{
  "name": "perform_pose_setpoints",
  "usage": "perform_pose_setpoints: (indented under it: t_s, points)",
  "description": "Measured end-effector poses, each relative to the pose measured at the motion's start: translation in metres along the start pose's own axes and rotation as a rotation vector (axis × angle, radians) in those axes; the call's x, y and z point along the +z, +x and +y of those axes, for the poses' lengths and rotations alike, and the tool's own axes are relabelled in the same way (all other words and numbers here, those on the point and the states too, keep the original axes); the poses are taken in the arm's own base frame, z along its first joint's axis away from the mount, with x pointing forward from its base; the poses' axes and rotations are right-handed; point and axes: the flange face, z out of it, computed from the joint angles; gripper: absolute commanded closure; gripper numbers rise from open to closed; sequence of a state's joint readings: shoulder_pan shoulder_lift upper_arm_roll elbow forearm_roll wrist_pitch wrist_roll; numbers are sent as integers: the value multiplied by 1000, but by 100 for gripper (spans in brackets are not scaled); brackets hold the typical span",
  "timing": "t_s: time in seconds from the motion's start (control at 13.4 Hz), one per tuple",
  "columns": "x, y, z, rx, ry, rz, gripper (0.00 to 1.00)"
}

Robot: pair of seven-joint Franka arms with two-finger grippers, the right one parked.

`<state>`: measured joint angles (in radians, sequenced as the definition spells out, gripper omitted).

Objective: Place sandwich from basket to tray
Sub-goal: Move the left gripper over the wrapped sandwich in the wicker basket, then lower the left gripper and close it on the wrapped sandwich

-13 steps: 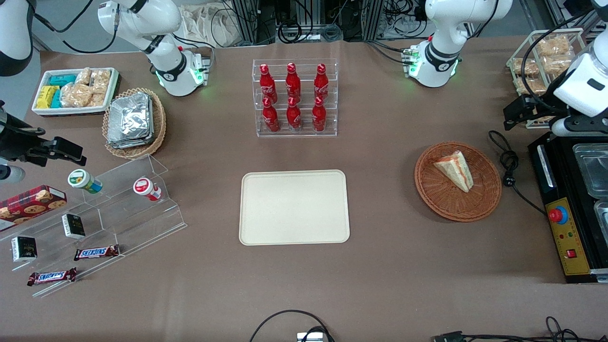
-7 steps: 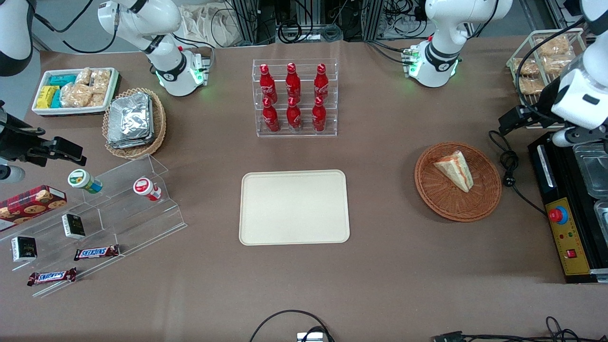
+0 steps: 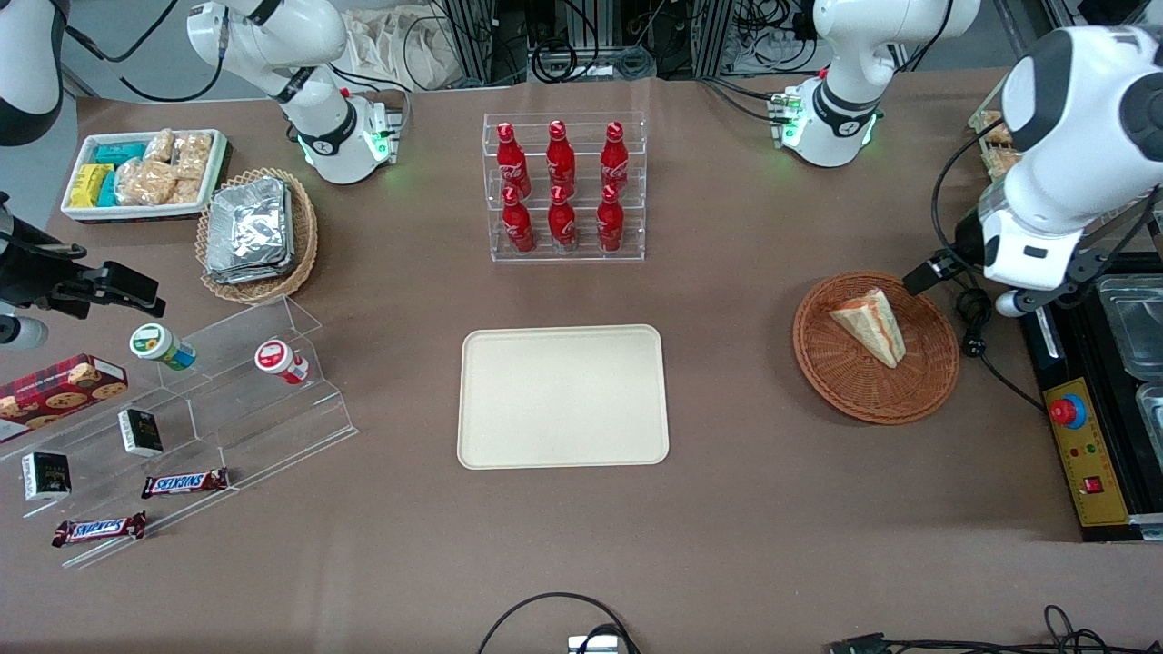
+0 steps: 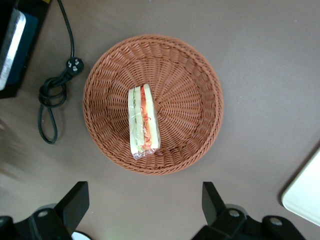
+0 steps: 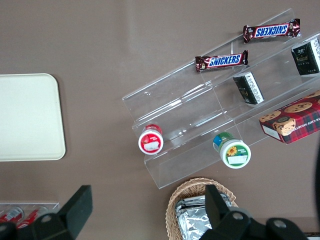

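The sandwich, a white wedge with red, orange and green filling, lies in the reddish-brown wicker basket. The left wrist view shows the sandwich on its side in the middle of the basket. My left gripper is open and empty, with both black fingers spread wide, and hangs high above the table just outside the basket's rim. In the front view the gripper shows as a black tip at the rim. The cream tray lies flat at the table's middle, toward the parked arm from the basket.
A black cable coil lies beside the basket, and a black control box with a red button stands at the working arm's end. A clear rack of red bottles stands farther from the front camera than the tray.
The left arm has swung in from over the black appliance toward the basket. Its gripper now hangs by the basket's rim. The sandwich, basket and tray have not moved.
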<state>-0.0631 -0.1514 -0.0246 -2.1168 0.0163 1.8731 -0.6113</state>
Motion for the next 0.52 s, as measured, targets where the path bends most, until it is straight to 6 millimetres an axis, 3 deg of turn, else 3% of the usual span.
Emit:
perform_pose_setpoints:
  t_s: [0.52]
  points:
    - [106,-20,-23,-113,-58,58,0]
